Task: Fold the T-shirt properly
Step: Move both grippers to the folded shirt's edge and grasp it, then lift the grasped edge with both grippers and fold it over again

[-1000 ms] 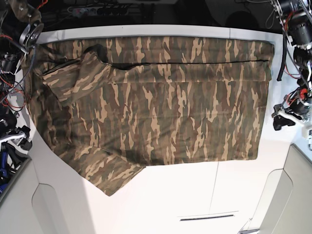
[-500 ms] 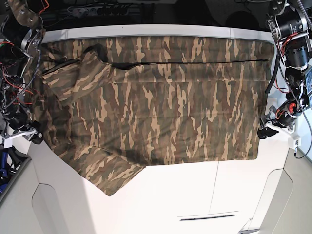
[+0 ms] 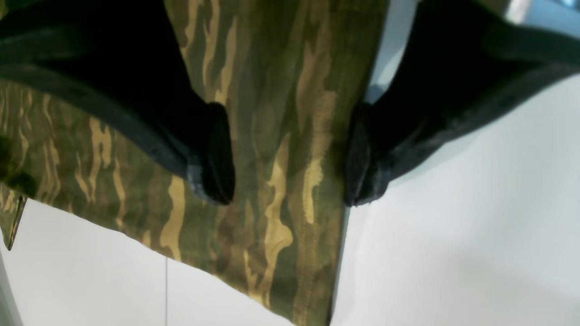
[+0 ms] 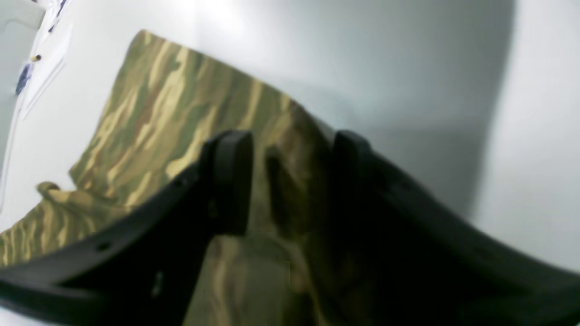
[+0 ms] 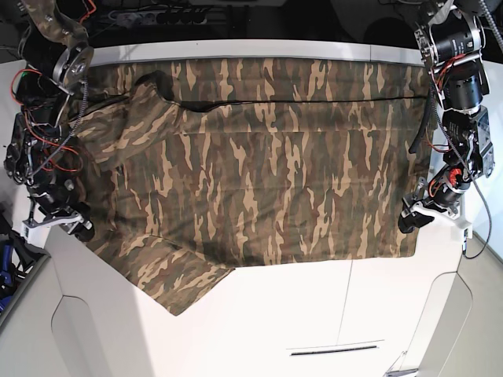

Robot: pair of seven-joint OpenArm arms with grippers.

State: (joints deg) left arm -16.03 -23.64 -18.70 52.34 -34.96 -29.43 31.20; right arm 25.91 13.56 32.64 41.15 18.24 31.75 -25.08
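The camouflage T-shirt (image 5: 259, 173) lies spread flat across the white table, its far edge folded over and one sleeve (image 5: 177, 279) sticking out toward the front left. My left gripper (image 5: 410, 217) hovers at the shirt's front right corner. In the left wrist view it (image 3: 287, 181) is open, its black fingertips (image 3: 213, 176) straddling the hemmed side edge of the T-shirt (image 3: 281, 113). My right gripper (image 5: 75, 225) is at the shirt's left edge. In the right wrist view it (image 4: 290, 181) is open over a raised fold of the T-shirt (image 4: 181, 108).
The white table (image 5: 314, 314) shows bare at the front, with a narrow slot (image 5: 334, 349) and a seam line. Grey panels (image 5: 31, 330) flank both front corners. Cables and arm bases crowd the back corners.
Both arms have swung inward from the table's sides. The left gripper now sits at the shirt's front right corner, the right gripper at its left edge. The shirt has not moved.
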